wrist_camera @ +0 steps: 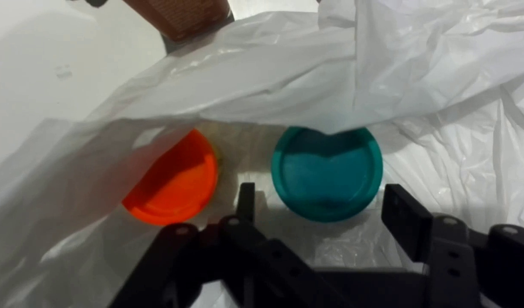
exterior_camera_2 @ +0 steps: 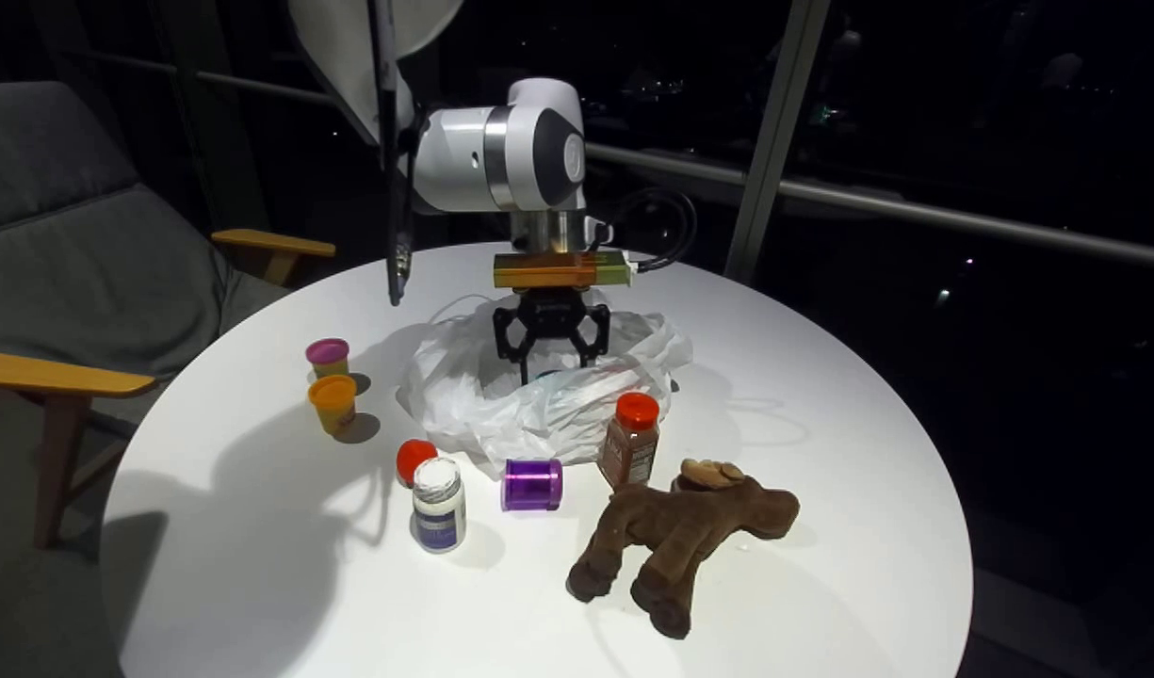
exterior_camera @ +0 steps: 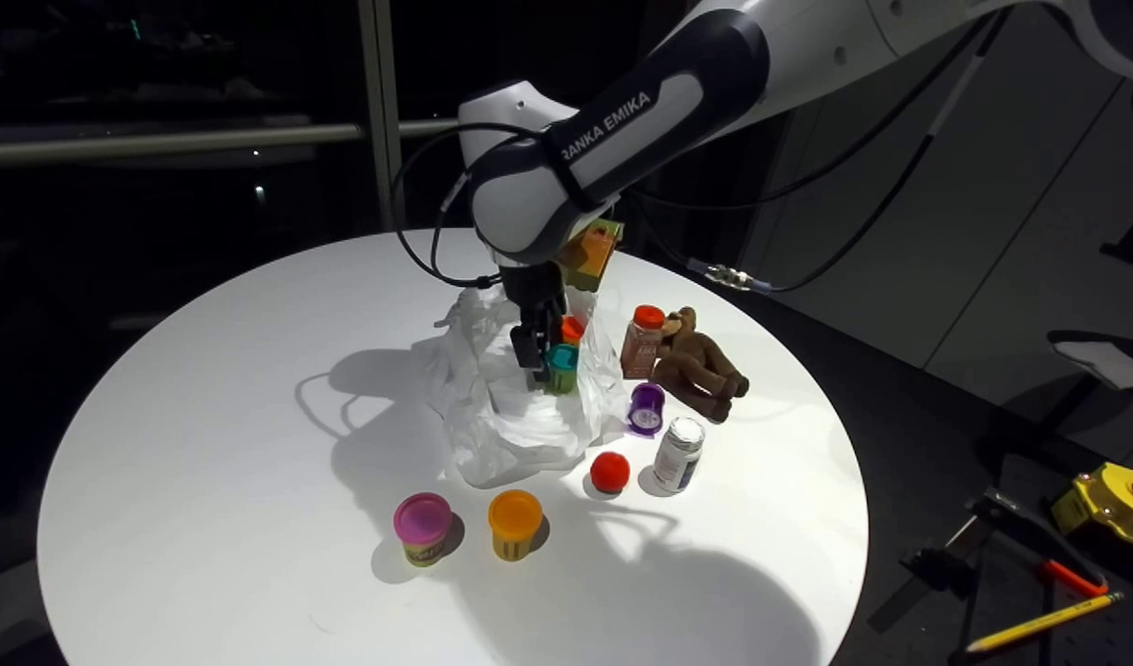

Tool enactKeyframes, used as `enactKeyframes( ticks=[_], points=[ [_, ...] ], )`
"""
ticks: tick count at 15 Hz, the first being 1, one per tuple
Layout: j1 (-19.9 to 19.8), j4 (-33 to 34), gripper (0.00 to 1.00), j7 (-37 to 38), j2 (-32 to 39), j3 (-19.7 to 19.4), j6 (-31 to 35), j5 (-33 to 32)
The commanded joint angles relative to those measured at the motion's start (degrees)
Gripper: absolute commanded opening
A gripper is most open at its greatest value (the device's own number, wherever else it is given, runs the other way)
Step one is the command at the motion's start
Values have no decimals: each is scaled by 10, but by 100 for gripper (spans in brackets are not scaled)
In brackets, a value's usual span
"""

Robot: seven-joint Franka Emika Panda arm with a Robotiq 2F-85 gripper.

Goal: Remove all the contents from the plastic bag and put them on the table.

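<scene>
At left in the wrist view, an orange-red-lidded tub (wrist_camera: 182,192) is sitting in the plastic bag (wrist_camera: 279,72); a straying finger (wrist_camera: 246,201) could be toppling it. Beside it, an overhanging fold could be snagging the teal-lidded tub (wrist_camera: 328,175) during lifting. The arm (exterior_camera: 695,111) is pointing its gripper (wrist_camera: 319,201) down, fingers standing spread astride that lid.

The fingers (wrist_camera: 406,223) look matt. Around them, the bag (exterior_camera_2: 511,428) is of thin plastic, wrinkled and a little shiny; the teal cup (wrist_camera: 327,175) near them shows a smooth plastic top. Under them, the desk (exterior_camera: 205,462) has a smooth finish. Farther from them, the brown toy (exterior_camera_2: 680,527) looks like soft matt cloth, while the purple cup (exterior_camera_2: 531,485) is glossy. Above them, a metal ring (exterior_camera_2: 498,158) seems polished.
</scene>
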Motion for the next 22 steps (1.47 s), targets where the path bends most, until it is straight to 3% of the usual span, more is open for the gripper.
enactKeyframes(
  ticks=[1, 16, 18, 22],
  points=[
    [-1, 12, 100, 11, -6, -2, -13, 2],
    [-13, -1, 100, 31, -11, -2, -49, 10],
    [-16, 2, 74, 36, -10, 0, -53, 13],
    [-18, 2, 42, 44, -12, 1, -48, 15]
  ],
)
